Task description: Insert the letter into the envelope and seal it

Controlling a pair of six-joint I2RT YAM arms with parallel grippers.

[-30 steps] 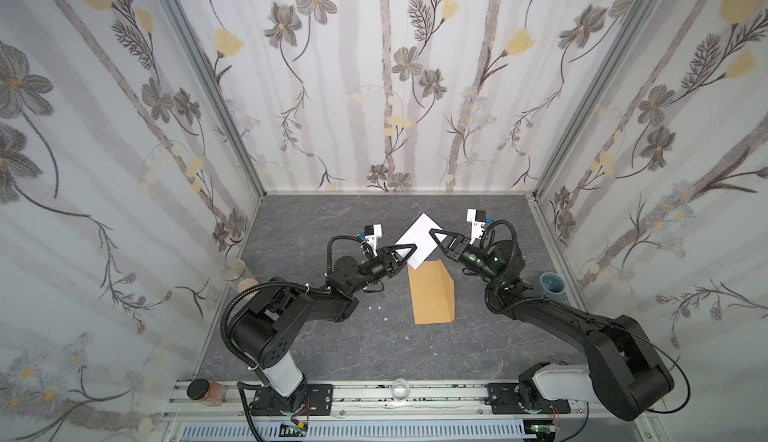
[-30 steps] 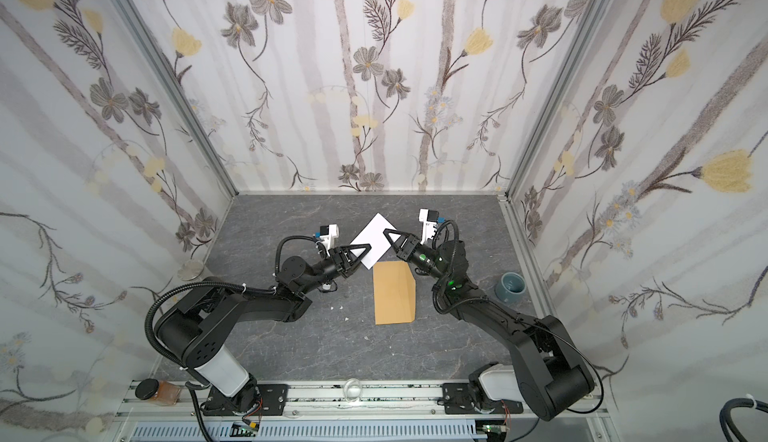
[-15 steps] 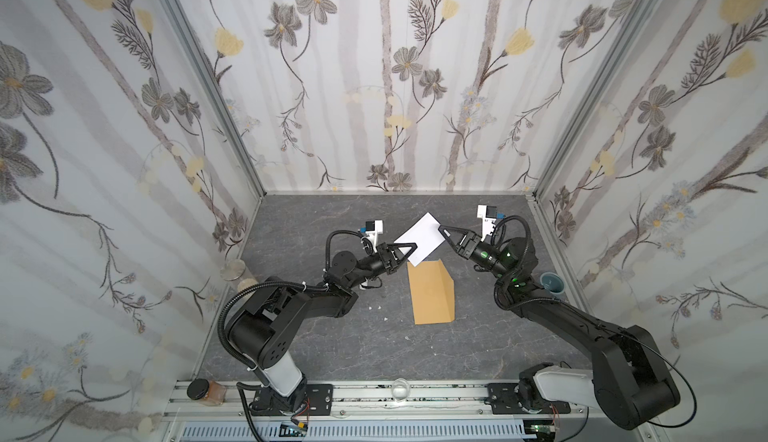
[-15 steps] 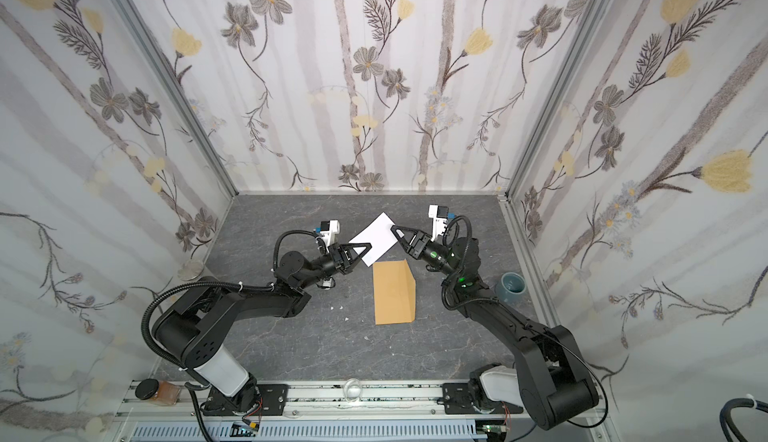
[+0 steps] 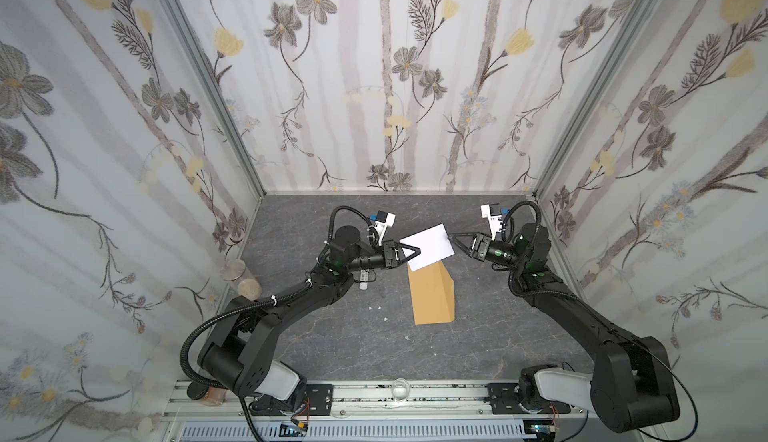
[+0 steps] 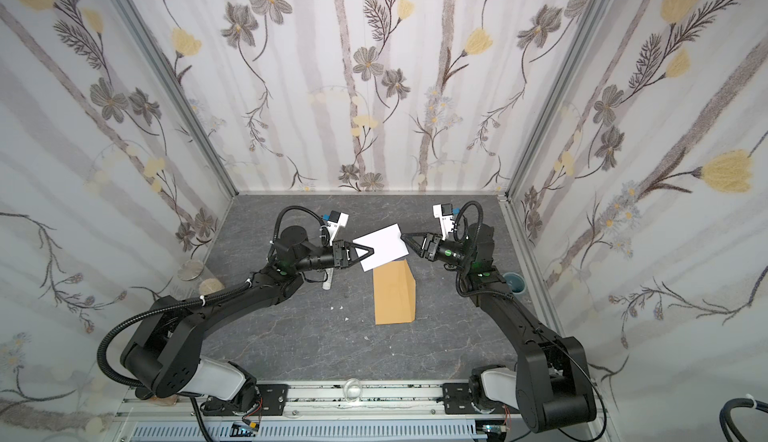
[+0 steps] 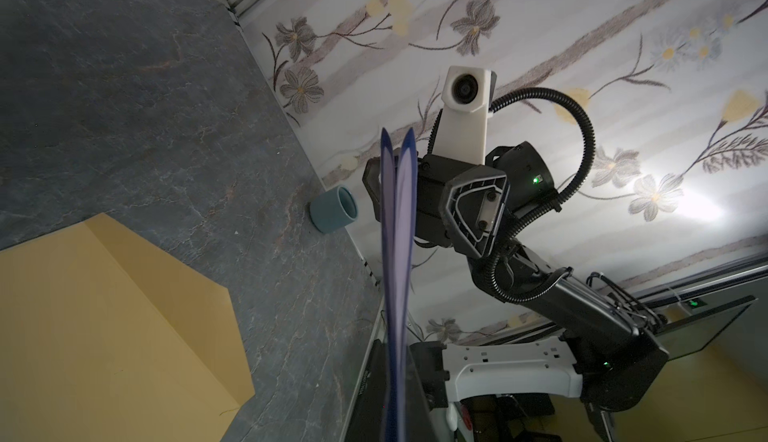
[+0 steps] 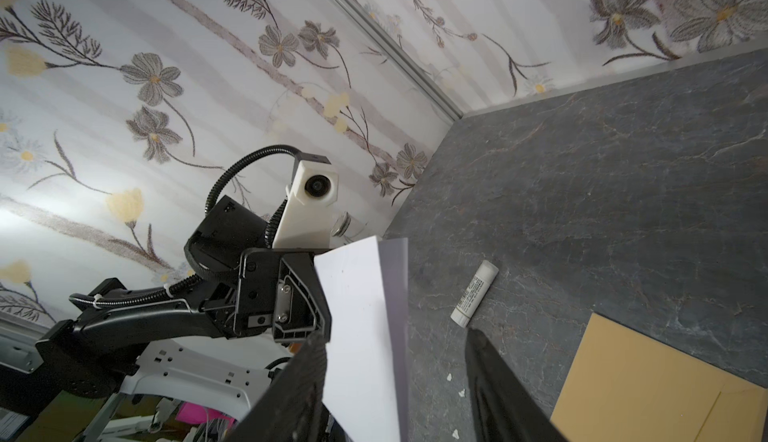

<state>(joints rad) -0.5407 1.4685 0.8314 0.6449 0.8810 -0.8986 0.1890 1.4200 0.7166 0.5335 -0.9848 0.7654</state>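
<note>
Nearest, the tan envelope (image 5: 430,294) lies flat on the grey counter (image 5: 332,336). Just above its far end, the letter (image 5: 430,244), folded with plain white outside, hangs clenched in the left hand (image 5: 417,250); the right hand (image 5: 455,240) stands unclenched at its opposite edge.

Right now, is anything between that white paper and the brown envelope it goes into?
Nothing visible. The letter, pinched by the left gripper, hangs over the far end of the envelope; the glue stick lies aside.
</note>
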